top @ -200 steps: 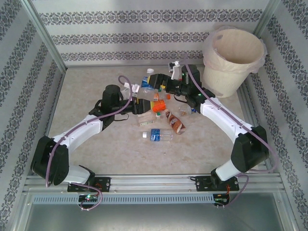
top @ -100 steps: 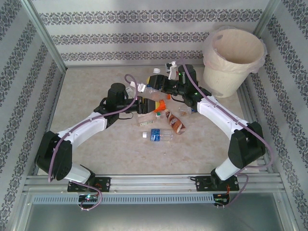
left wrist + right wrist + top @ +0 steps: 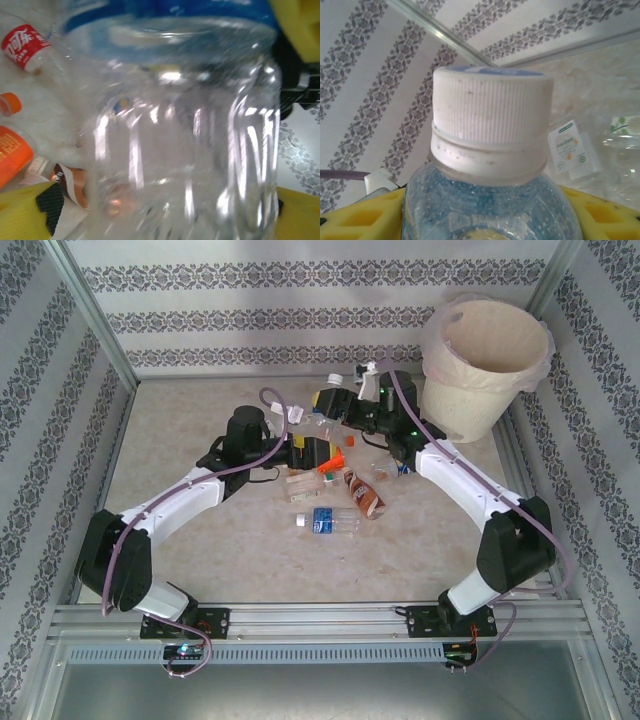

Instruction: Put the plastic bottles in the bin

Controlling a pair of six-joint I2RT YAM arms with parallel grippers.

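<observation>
Bottle (image 3: 490, 130), white-capped, sits clamped in the right gripper (image 3: 490, 225).

A robot lab test cell: aluminium frame rails (image 3: 320, 615), wallpapered panels (image 3: 250, 300), bare tabletop (image 3: 180, 430).

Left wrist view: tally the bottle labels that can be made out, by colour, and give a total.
Blue label, on the big clear plastic bottle up close: 1
Red label, white lettering: 1
Orange label, at the left edge: 1
Brown label, low down: 1
Total: 4
</observation>
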